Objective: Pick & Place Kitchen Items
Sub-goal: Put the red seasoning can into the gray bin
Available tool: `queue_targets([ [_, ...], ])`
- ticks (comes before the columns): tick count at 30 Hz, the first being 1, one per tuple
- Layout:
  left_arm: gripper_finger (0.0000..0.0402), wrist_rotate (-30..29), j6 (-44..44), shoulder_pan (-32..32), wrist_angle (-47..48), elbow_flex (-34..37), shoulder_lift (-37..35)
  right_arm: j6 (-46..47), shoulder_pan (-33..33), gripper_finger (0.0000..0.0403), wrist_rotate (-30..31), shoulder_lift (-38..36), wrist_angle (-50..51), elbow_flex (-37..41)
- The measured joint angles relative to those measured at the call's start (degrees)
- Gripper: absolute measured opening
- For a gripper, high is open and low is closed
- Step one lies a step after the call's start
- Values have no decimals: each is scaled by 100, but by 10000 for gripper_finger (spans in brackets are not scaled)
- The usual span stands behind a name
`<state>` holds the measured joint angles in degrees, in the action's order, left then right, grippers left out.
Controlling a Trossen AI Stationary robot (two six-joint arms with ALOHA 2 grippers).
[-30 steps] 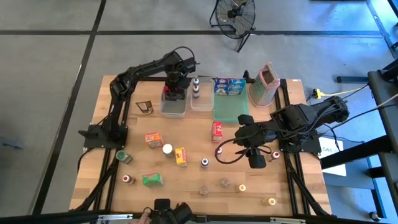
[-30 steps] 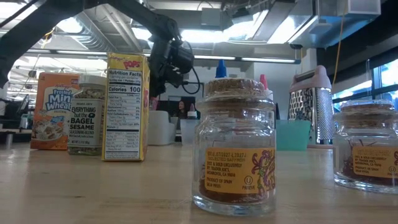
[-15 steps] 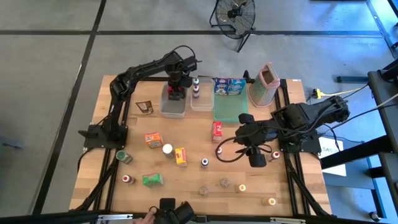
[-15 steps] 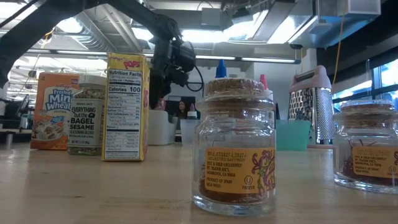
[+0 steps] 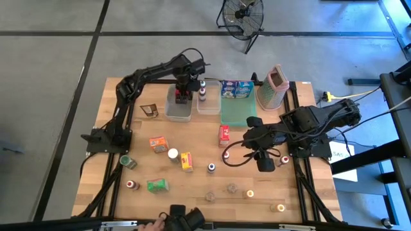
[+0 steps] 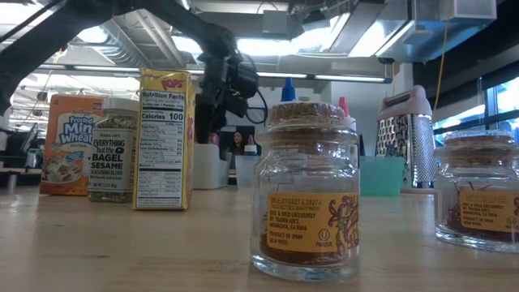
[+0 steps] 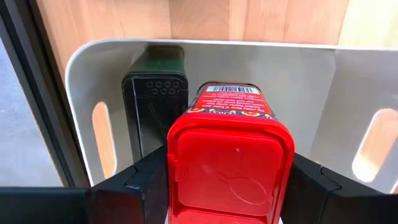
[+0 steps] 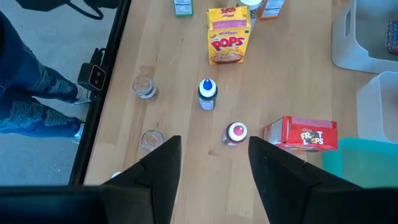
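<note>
Nearest the front edge stands a cork-topped glass jar (image 6: 308, 191). Mid-table, the right gripper (image 8: 208, 165) hovers with fingers apart and empty above a Froot Loops box (image 8: 301, 134) and a pink-capped bottle (image 8: 236, 132). At the far side, the left gripper (image 7: 230, 180) is clamped on a red-lidded tin (image 7: 230, 162), held inside a grey-white tub (image 7: 298, 74) beside a black container (image 7: 154, 102).

Grey concrete floor (image 5: 51, 77), black floor fan (image 5: 243, 16) (behind table), ceiling strip lights (image 6: 357, 79).
</note>
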<state>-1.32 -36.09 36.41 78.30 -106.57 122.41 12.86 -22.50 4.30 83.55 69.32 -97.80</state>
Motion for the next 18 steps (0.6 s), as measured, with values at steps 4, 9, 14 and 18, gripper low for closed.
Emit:
queue_targets([
  [4,221,-92,-7,-44,-40,7,-29,2,0,190,0,0,15,0],
  [9,221,-72,-7,-71,-45,32,-129,15,42,190,1,0,15,0],
  [14,221,23,17,-184,-66,49,-299,14,58,190,0,0,13,0],
  [18,221,-6,54,-320,-3,49,-456,4,81,190,3,0,-19,0],
])
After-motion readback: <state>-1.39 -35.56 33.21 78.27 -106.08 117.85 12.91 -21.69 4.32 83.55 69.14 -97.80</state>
